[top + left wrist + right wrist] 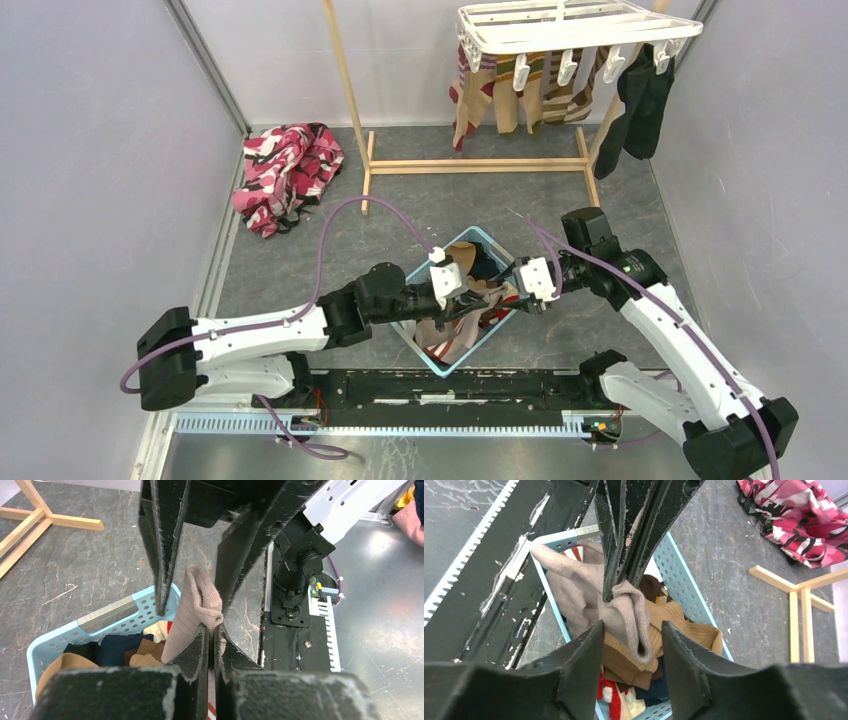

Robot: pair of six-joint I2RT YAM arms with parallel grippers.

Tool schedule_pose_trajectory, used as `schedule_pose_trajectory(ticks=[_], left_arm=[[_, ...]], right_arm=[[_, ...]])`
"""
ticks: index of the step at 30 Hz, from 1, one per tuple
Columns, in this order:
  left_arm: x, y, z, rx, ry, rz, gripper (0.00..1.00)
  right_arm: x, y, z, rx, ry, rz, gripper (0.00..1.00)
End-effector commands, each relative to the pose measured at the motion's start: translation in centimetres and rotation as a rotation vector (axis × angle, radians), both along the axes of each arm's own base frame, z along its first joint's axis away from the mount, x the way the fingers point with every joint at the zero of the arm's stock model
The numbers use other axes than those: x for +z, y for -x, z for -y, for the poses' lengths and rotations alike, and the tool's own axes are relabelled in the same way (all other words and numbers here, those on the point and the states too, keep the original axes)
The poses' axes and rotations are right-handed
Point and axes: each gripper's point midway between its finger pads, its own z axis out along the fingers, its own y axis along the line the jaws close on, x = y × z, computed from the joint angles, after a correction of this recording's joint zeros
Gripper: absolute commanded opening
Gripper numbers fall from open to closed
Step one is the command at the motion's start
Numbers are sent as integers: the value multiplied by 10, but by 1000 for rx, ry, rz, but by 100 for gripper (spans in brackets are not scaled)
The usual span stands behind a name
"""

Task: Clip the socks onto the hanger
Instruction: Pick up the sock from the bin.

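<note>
Closest to the lens, the left gripper (214,630) is clamped tight on the folded cuff of a tan sock (192,610), its jaws pressed together with only the knit between them. That sock hangs from the grip down into the basket (115,612), a light blue mesh one sitting on the table (400,215) between the two arms, near their bases. It holds a heap of other socks (674,625) in tan, brown, navy and red-and-white. To the right, the right gripper (633,626) faces the left one with its jaws parted, one on each side of the hanging cuff. A gap shows on the right side, so it has no hold on the sock; whether the left finger touches the knit I cannot tell. Farther back on the left, a pink, red and black cloth (288,170) lies crumpled by the wall. Right of it stands the wooden stand (470,165), and the white hanger (575,25) hangs from it at the top right. Striped pairs (520,85) dangle from its clips, with a black pair (640,100) at the right end.
</note>
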Motion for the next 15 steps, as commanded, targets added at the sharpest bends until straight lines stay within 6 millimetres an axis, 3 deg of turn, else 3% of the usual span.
schedule_pose_trajectory(ticks=[1,5,7,11,15], left_arm=[[35,-7,9,8,98,53,2],[30,-9,9,29,108,24,3],[29,-14,6,73,127,-12,8],[23,-32,-13,239,177,-138,39],[12,-34,-44,348,225,-272,63]], right_arm=[[9,-5,-6,-13,-15,-18,41],[9,-10,-6,-38,0,-25,9],[11,-14,-4,-55,17,-8,0],[29,-31,4,-131,74,69,0],[54,-63,15,-301,116,126,0]])
